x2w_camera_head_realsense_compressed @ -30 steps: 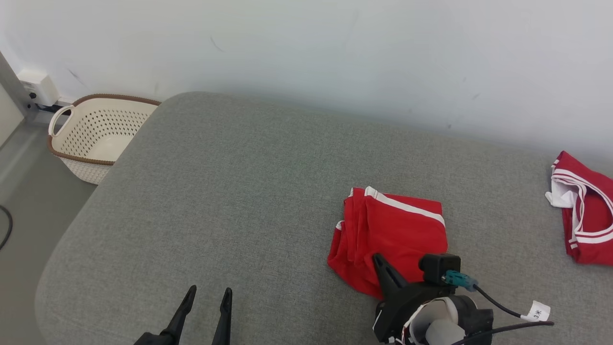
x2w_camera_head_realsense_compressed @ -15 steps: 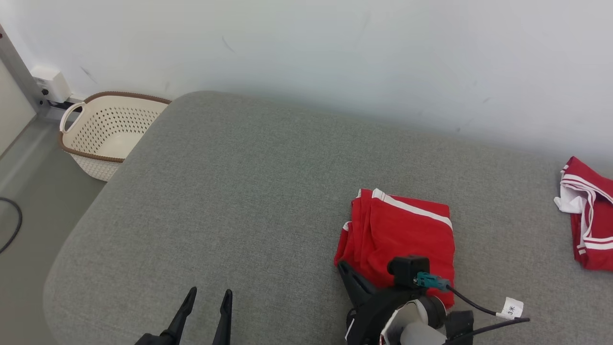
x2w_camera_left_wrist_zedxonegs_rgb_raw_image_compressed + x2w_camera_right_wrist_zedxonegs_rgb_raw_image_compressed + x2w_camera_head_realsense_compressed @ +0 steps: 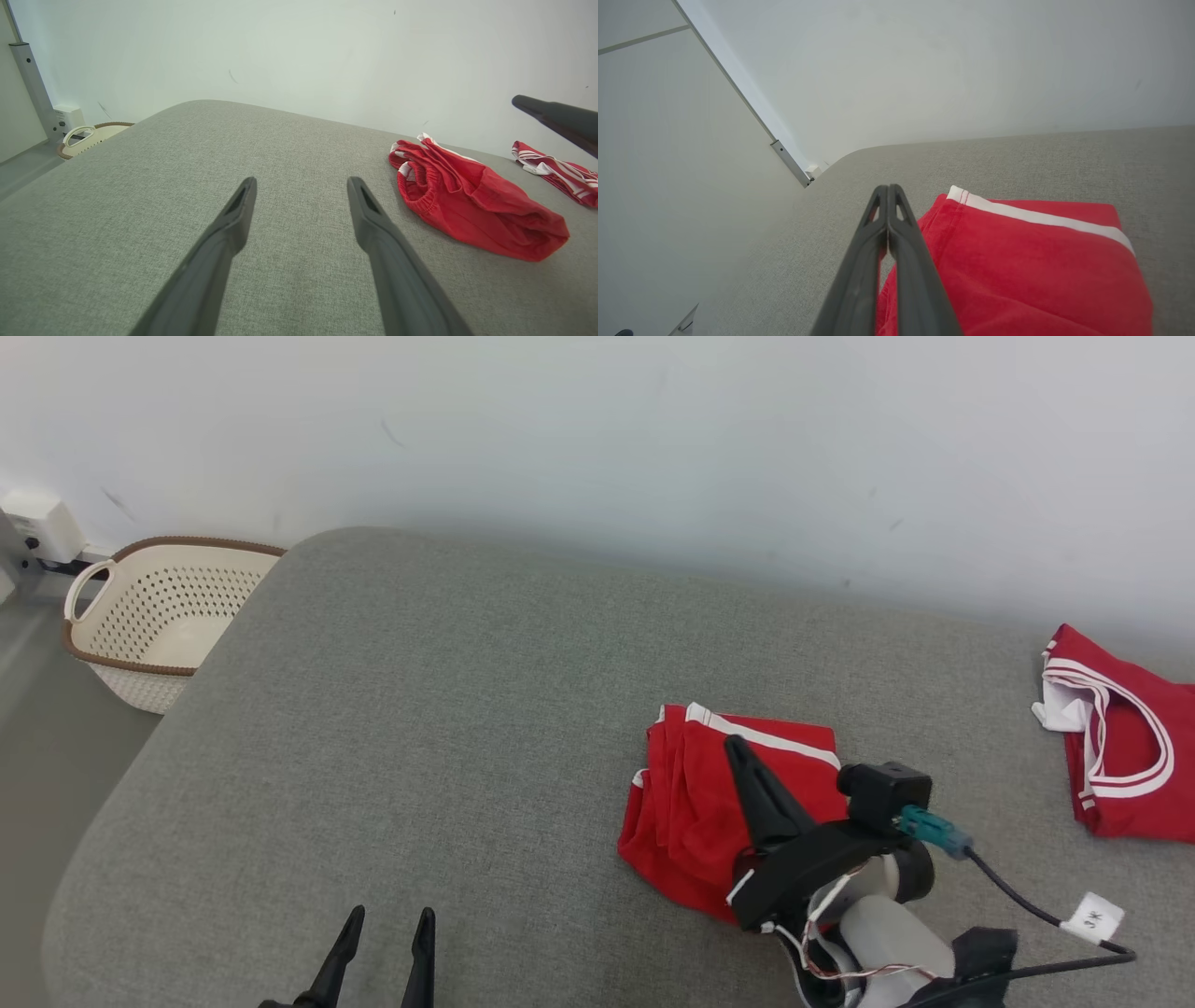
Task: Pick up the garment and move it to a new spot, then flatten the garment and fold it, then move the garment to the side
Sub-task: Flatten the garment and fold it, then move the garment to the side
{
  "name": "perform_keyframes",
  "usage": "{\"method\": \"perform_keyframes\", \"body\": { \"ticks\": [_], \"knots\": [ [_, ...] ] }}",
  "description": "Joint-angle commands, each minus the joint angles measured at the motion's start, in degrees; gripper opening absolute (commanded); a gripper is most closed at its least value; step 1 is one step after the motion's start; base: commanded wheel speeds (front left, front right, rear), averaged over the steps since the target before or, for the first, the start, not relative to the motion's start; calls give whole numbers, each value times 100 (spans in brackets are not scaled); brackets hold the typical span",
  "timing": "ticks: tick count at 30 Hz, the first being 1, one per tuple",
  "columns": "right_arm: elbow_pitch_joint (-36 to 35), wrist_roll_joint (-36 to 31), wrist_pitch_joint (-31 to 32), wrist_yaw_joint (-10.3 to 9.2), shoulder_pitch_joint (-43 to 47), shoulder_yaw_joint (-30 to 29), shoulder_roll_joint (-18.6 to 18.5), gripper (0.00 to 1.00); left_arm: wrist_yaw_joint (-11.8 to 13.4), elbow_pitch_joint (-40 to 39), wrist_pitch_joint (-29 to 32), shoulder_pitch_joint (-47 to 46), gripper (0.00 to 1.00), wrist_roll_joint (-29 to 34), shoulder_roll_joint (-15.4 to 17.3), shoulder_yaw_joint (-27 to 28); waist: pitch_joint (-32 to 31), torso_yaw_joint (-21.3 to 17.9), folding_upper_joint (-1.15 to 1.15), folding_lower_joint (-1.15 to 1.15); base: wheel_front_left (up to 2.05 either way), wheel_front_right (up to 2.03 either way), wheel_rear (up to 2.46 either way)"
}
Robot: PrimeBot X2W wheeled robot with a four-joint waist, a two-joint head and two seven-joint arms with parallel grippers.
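Observation:
The garment (image 3: 691,803) is a folded red pair of shorts with a white stripe, lying on the grey padded surface (image 3: 448,709) right of centre. My right gripper (image 3: 733,744) hangs over its near half, fingers pressed together and pointing toward the wall, with nothing seen between them. In the right wrist view the shut right gripper (image 3: 888,188) reaches past the left edge of the garment (image 3: 1017,261). My left gripper (image 3: 387,917) stands open at the near edge, well to the left of the garment. The left wrist view shows the left gripper (image 3: 301,182) empty and the garment (image 3: 467,210) to its right.
A second red garment with white trim (image 3: 1120,756) lies at the far right of the surface. A cream perforated basket (image 3: 173,541) stands on the floor beyond the left edge. A white wall runs along the back. Bare grey surface stretches across the left and middle.
The head camera has shifted. My right gripper, still shut, has risen, with little level movement. The left gripper and garment have stayed put.

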Motion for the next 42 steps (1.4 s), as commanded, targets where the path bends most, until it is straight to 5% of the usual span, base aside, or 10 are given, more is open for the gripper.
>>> {"method": "perform_keyframes", "body": {
  "ticks": [1,2,4,5,6,15,42],
  "knots": [
    [-48,-73,-3,0,86,-58,-42,0,-3,-9,-27,68,100,34,6,26,-10,-30,0,0,0,0,0],
    [-86,-166,-2,0,126,-201,-73,0,-9,-13,-27,67,100,40,6,34,-12,-43,0,0,0,0,0],
    [-158,-357,-3,0,204,-502,-153,39,-8,-21,-27,62,100,48,5,51,-19,-68,0,0,0,0,0],
    [-180,-437,-2,0,249,-656,-177,79,-6,-30,-27,62,100,55,4,57,-22,-79,0,0,0,0,0],
    [-174,-528,-3,0,309,-808,-204,100,-6,-36,-27,61,100,59,5,65,-26,-89,0,0,0,0,0],
    [425,-921,6,0,453,-1742,-305,100,-21,-73,-27,70,100,94,25,135,-24,-130,0,0,0,0,0],
    [3212,-269,610,0,-901,-1492,-98,100,-77,17,-27,-99,100,130,-7,52,222,191,0,0,0,0,0]
  ]
}}
